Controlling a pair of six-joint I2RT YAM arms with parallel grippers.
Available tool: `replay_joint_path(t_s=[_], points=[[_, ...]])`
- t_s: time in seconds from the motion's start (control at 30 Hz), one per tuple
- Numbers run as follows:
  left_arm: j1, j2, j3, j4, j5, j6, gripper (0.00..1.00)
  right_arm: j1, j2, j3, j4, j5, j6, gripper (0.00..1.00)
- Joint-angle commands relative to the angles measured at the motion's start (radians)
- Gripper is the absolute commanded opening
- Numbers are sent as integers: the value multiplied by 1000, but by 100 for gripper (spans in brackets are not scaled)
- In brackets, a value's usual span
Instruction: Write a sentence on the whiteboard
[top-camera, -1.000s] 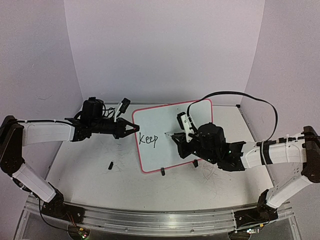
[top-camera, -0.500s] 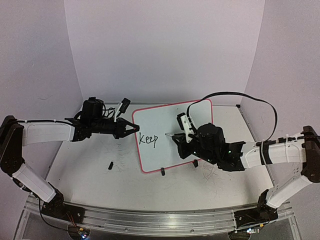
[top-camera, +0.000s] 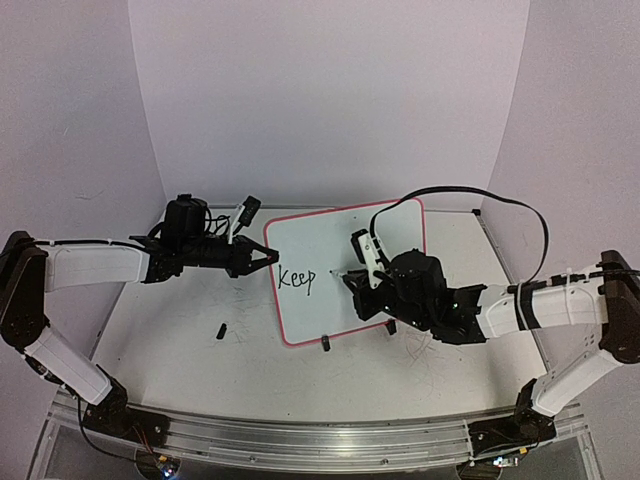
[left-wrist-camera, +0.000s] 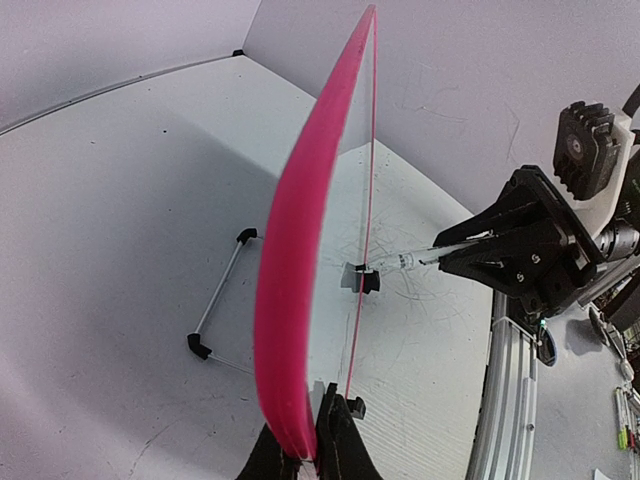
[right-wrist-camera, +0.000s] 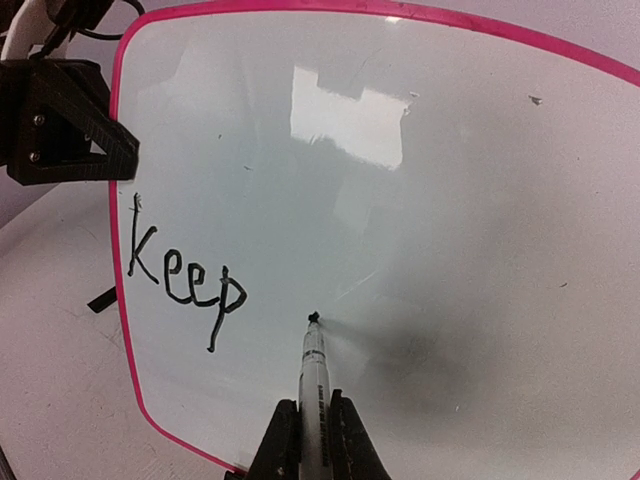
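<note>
The whiteboard (top-camera: 335, 235) stands near the middle of the table (top-camera: 180, 360), propped steeply on edge and leaning back, with its two black clip feet (top-camera: 325, 343) at its near edge resting on the tabletop. It has a thin pink-red border and rounded corners. In the left wrist view it shows edge-on, and a thin wire prop (left-wrist-camera: 222, 296) with black ends lies on the table behind it.

The left pincer (top-camera: 268, 257) reaches in from the left, and its fingers are pressed together on the board's left border, pinching the pink rim between them.

The right pincer (right-wrist-camera: 312, 432) comes in from the right, in front of the board's face. It is clamped on a slim marker (right-wrist-camera: 314, 365), which sticks out forward between the fingers. The marker's black tip touches the white surface just to the right of, and slightly below, the end of the writing.

Of the sentence (right-wrist-camera: 182, 275), only the word "Keep" is on the board, in black slanted letters close to the left border, about halfway up. The rest of the face is blank, apart from reflected light near the top.

A small black cap-like piece (top-camera: 219, 329) lies on the table to the left of the board, well apart from it.
</note>
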Motion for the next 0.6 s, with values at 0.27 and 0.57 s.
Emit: replay_joint_path(t_s=[0.27,0.57], points=[[9,-4,28,-29,-139,87,0,-5,24,33,61,14,3,0],[8,-5,27,-29,-140,89,0,-5,31,44,66,5,1,0]])
